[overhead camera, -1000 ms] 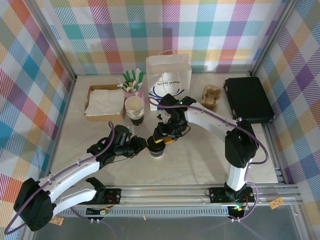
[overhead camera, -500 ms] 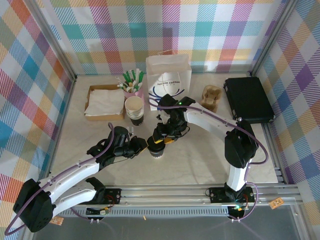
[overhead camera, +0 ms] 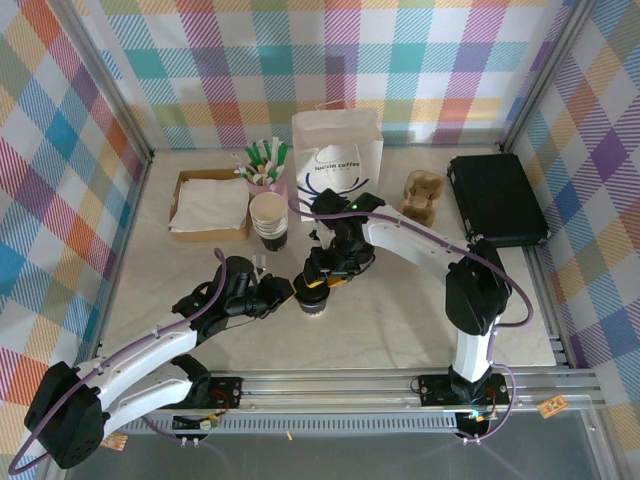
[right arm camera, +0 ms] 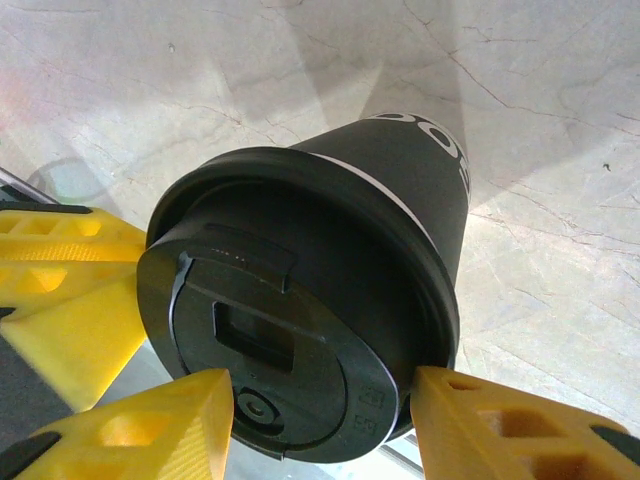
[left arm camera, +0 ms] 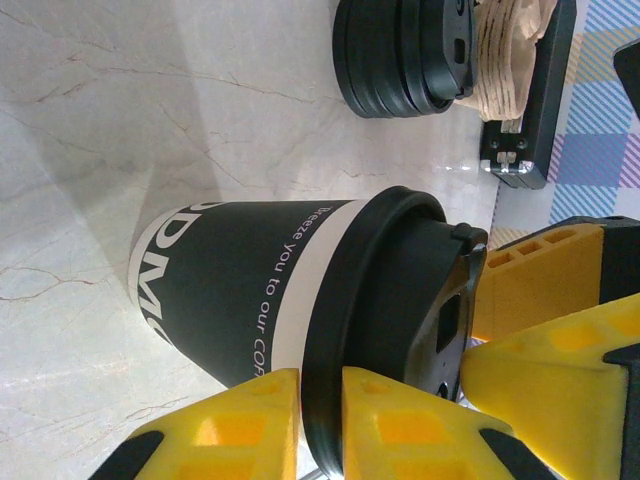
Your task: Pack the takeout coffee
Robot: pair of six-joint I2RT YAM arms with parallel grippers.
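Observation:
The takeout coffee [overhead camera: 313, 302] stands upright on the table's near middle, a dark navy cup [left arm camera: 230, 290] with a pale band and a black lid [right arm camera: 300, 330]. From the left, my left gripper [overhead camera: 288, 294] is shut on it, its yellow fingers pinching the lid's rim [left arm camera: 320, 400]. My right gripper [overhead camera: 322, 282] comes down from above, and in the right wrist view the gripper [right arm camera: 320, 400] is half open across the lid, one finger against each side. The right gripper's fingers [left arm camera: 540, 290] show beyond the lid in the left wrist view.
A white paper bag [overhead camera: 337, 165] stands open at the back. Left of it are a stack of paper cups [overhead camera: 268, 220], a pink pot of sticks [overhead camera: 264, 165] and a napkin box [overhead camera: 208, 203]. A cardboard carrier [overhead camera: 423, 195], a black case [overhead camera: 497, 198] and a lid stack [left arm camera: 400, 55] lie to the right.
The left jaws have tightened slightly on the lid's rim. Both arms have barely moved; the cup stays in place.

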